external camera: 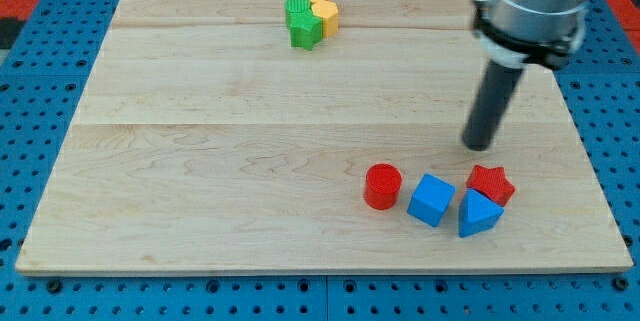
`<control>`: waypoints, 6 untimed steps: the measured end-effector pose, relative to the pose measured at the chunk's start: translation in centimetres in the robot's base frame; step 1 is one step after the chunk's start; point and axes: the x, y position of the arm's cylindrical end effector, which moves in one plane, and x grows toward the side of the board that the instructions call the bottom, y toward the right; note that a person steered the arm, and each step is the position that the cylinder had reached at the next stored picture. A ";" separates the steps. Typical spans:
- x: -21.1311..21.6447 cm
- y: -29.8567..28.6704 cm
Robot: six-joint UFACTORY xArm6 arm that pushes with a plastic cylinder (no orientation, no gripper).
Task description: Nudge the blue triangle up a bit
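Note:
The blue triangle (478,215) lies near the board's bottom right, touching the red star (491,183) just above it and close to the blue cube (432,200) on its left. A red cylinder (382,185) stands left of the cube. My tip (479,146) rests on the board above the red star, a short gap from it, and well above the blue triangle.
A green block (301,21) and a yellow block (323,7) sit together at the board's top middle. The wooden board (200,141) lies on a blue perforated table; its right edge is near the blue triangle.

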 end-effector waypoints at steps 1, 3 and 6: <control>2.9 5.2; 13.9 0.2; 8.6 -4.5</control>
